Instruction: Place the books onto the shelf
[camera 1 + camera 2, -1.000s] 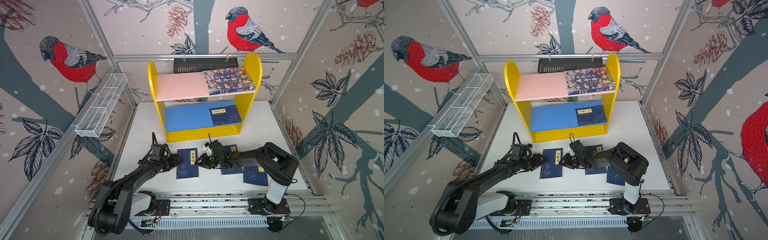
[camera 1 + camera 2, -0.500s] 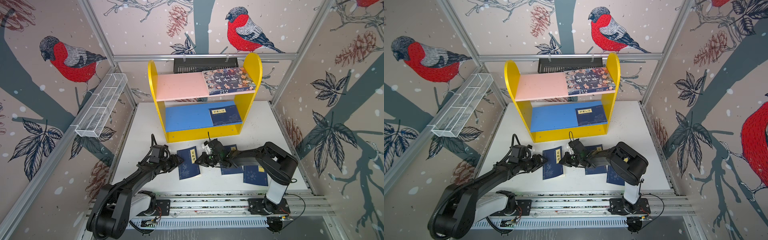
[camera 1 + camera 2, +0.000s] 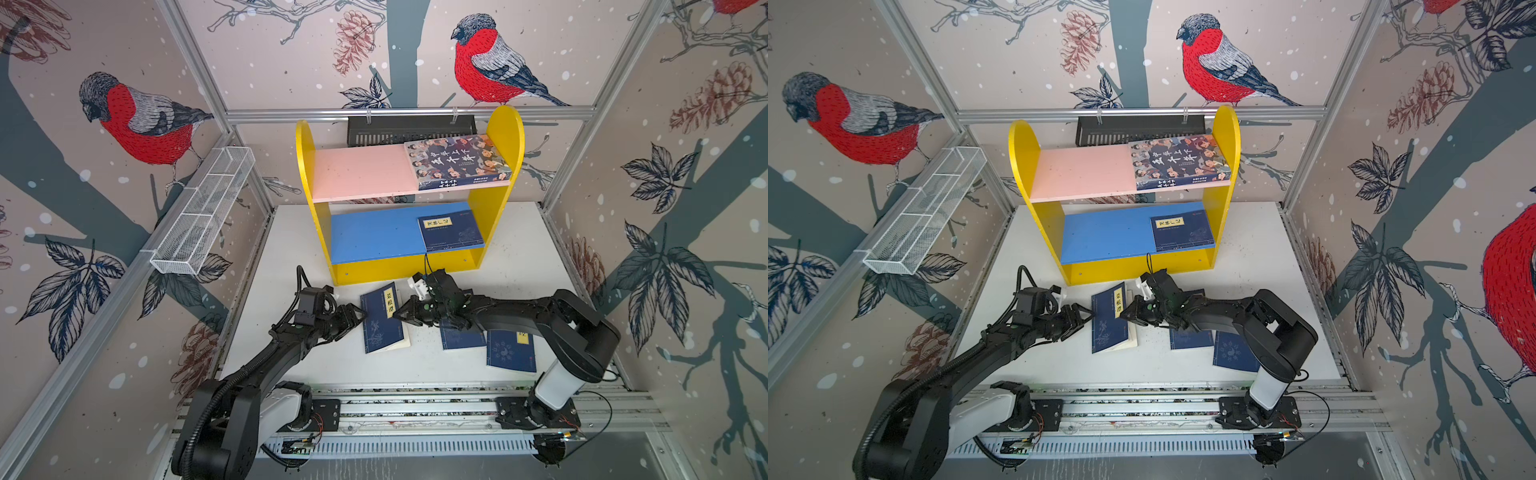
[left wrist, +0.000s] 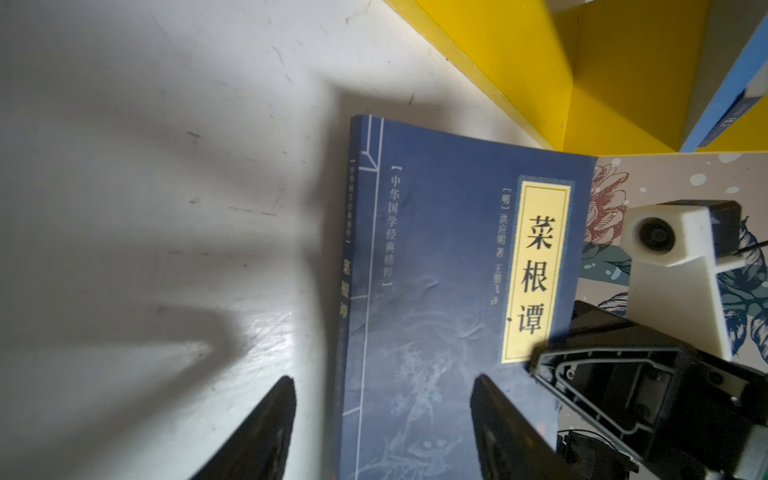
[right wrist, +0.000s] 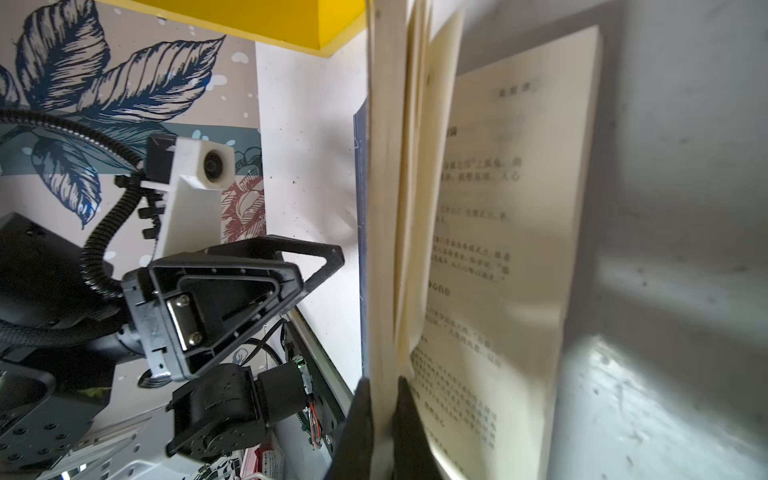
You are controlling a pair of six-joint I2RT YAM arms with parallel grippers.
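Navy book (image 3: pixel 383 320), mid-frame on the desk (image 3: pixel 291 249) just below the shelf (image 3: pixel 399 270), is pinched by right claw (image 5: pixel 382 399) on cover plus some pages only, left claw (image 4: pixel 382 380) spread at its spine – lifting now risks it flopping open, pages tearing or slipping out.

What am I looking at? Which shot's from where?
Two black robot arms on a front rail. The wide pictures come from two overhead cameras, the close-ups from a camera on each wrist. The shelf holds a colourful book and a navy book. On the white table lie two spare navy books and a third book between the hands. The right hand is shut on that book's page edge, some pages hanging loose; the left hand is open at its spine side.
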